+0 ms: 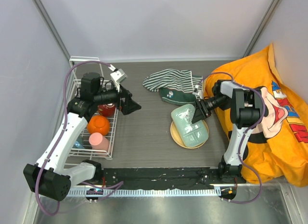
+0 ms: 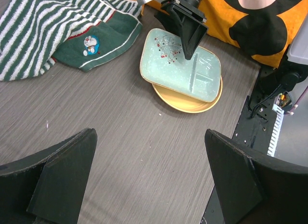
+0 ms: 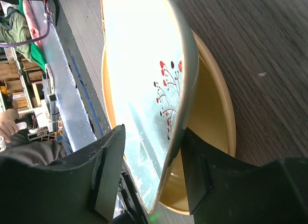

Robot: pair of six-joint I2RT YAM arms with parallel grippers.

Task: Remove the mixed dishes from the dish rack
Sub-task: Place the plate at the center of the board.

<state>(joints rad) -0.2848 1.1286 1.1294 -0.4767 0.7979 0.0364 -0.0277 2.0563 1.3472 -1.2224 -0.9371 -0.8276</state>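
Status: right gripper (image 1: 196, 114) half open over rim of pale green tray (image 1: 188, 128)

- Right gripper: jaws partly apart, one finger on each side of the tray's upper rim. In the right wrist view there is a visible gap between the inner finger and the tray's inside face. The outer finger is close against the rim; can't tell whether it touches. Doesn't look like a grip.
- Pale green tray: centre-right of the top view, lying on the tan plate (image 2: 185, 102), divider and red berry print facing up. It overhangs the plate toward the upper left. The plate rim shows along the lower edge.
- Left gripper (image 1: 131, 107): jaws wide apart, nothing between them. It hovers over the bare surface (image 1: 144, 137) just right of the dish rack (image 1: 114, 132), and its camera points at the tray and plate.
- Dish rack: left edge of the top view, partly under the left arm. Inside it, top to bottom: dark red mug (image 1: 107, 109), orange bowl (image 1: 97, 125), pink cup (image 1: 98, 141).
- Striped cloth (image 1: 168, 79): upper centre, bunched, just above the tray.
- Orange fabric (image 1: 274, 118) with a cartoon print: fills the right side, behind the right arm.
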